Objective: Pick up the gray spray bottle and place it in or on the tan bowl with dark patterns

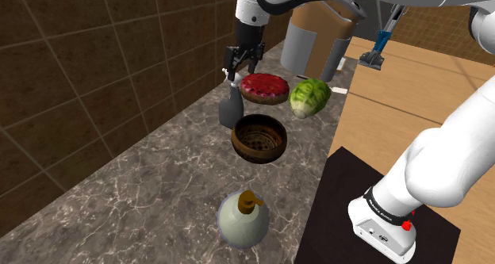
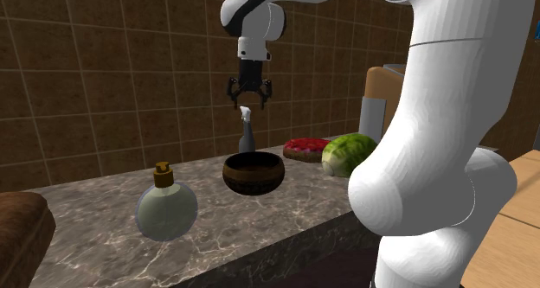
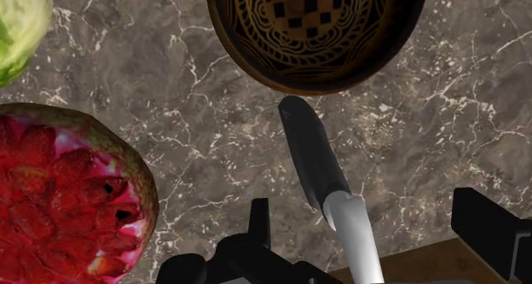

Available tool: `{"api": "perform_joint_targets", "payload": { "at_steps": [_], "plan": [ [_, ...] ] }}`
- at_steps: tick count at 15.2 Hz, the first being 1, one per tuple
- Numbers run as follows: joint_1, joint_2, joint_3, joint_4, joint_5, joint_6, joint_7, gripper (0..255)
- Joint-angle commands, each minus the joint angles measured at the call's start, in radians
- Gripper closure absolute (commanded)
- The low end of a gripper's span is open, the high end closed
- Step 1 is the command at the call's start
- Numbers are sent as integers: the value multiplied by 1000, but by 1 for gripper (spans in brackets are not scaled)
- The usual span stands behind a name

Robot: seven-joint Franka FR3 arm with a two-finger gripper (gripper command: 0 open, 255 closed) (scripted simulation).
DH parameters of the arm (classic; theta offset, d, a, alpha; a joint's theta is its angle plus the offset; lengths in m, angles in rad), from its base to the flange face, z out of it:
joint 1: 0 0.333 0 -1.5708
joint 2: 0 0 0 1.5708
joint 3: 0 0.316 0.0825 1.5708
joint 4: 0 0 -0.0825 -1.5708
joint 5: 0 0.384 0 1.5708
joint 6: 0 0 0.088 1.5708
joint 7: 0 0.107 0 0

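Fingers (image 3: 494, 227) spread wide just above the white top of the gray spray bottle (image 3: 311, 150), gripping nothing. It stands upright on your desk (image 1: 159, 191), just beside the empty brown patterned bowl (image 1: 258, 150). You've nothing done yet: grasp, lift, drop-off all remain.

A dark marbled counter (image 1: 143, 191) carries a grey spray bottle (image 1: 231, 110), upright just beside a patterned brown bowl (image 1: 259, 138); behind them lie a strawberry tart (image 1: 264, 88) and a green cabbage (image 1: 309, 97); a round flask (image 1: 243, 217) stands well apart
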Motion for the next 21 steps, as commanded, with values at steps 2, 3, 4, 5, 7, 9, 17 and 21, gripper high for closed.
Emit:
{"api": "perform_joint_targets", "payload": {
  "at_steps": [2, 3, 4, 5, 7, 9, 17, 21],
  "plan": [
    [1, 8, 1, -30, -1, 39, -1, 0],
    [1, 10, 1, -41, -1, 52, 0, 0],
    [2, 14, 2, -57, -2, 72, 0, 0],
    [2, 14, 2, -58, -2, 72, 0, 0],
    [2, 14, 2, -57, -2, 72, 0, 0],
    [2, 14, 2, -57, -2, 72, 0, 0],
    [2, 14, 2, -57, -2, 72, 0, 255],
    [2, 14, 2, -57, -2, 72, 0, 255]
  ]
}}
